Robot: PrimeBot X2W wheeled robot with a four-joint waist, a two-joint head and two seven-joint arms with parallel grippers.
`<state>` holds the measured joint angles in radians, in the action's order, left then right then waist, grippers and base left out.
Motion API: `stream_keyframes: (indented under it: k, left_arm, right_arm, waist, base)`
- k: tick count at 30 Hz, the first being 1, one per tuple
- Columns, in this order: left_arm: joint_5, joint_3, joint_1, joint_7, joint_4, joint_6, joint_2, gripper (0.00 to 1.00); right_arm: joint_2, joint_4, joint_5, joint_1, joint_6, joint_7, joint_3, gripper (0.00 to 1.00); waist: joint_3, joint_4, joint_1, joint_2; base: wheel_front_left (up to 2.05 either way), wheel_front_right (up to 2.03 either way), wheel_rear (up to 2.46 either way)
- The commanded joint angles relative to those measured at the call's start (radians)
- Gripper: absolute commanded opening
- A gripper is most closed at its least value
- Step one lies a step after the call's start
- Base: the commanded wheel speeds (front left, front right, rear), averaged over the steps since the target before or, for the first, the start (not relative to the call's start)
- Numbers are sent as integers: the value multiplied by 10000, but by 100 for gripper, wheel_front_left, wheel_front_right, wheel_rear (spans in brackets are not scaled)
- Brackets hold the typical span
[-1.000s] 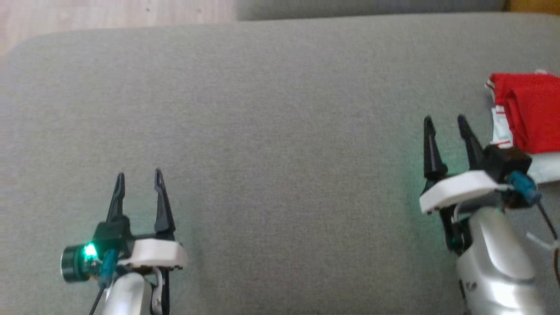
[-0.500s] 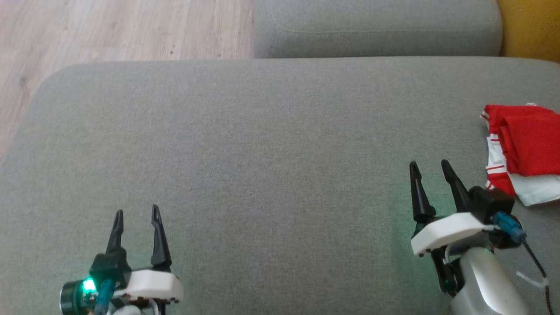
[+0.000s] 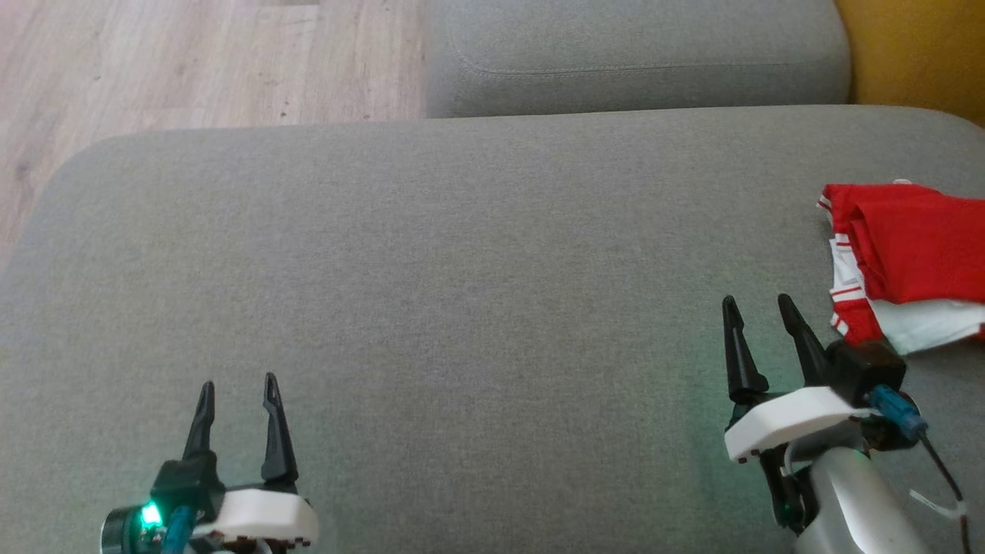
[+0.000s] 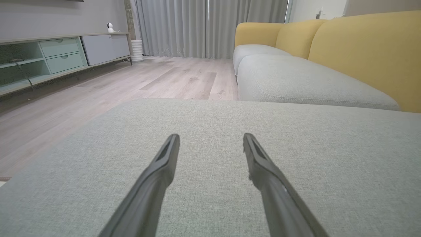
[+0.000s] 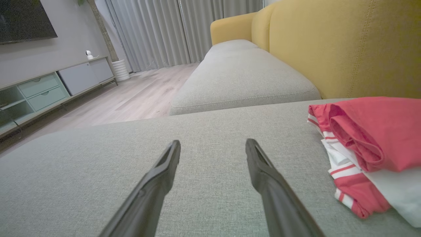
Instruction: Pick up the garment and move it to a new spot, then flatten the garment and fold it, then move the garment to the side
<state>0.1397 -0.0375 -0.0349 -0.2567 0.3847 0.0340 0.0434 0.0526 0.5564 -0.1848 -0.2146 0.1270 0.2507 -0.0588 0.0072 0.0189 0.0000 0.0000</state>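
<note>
At the right edge of the cushion (image 3: pixel 462 269) lies the folded garment (image 3: pixel 908 246) — left tool (image 3: pixel 238 382) and right tool (image 3: pixel 756 301) spread, empty.

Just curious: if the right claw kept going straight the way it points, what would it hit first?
Probably just the grey cushion ahead of the right claw; the red garment lies off to its side.

The grey seat cushion (image 3: pixel 462 269) is coarse-woven cloth, matt. On the cushion, the garment (image 3: pixel 916 238) is soft, creased red-and-white cloth. Beyond the cushion, the floor (image 3: pixel 154 69) is pale grained wood with a faint sheen. Over the cushion, the left pincer (image 3: pixel 238 381) and right pincer (image 3: pixel 756 300) look like dark matt plastic, and the right forearm (image 3: pixel 854 500) is glossy silver.
</note>
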Motion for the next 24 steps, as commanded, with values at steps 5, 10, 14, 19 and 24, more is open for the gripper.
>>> stream_keyframes:
  k: [5,10,14,19,24]
  left_arm:
    - [-95,395,-250,-51,-369,-25,68,100]
    - [-87,430,-240,-51,-336,-56,68,100]
    - [-3,57,1,2,56,-177,-4,0]
    - [184,105,81,101,582,-195,-22,0]
    - [776,184,30,275,526,-254,-18,0]
  right_arm:
    - [-24,-263,22,-190,37,110,-308,100]
    - [-24,-218,17,-182,37,110,-361,100]
    - [-4,103,-1,6,0,-2,-99,0]
    - [-32,546,-186,281,1,-106,-43,0]
    - [-32,407,-760,306,2,-263,39,0]
  waist:
    - [35,-160,0,0]
    - [34,-279,0,0]
    - [26,-359,0,0]
    - [23,-362,1,0]
    - [20,-355,1,0]
  base:
    - [0,0,0]
    - [0,0,0]
    - [0,0,0]
    - [0,0,0]
    - [0,0,0]
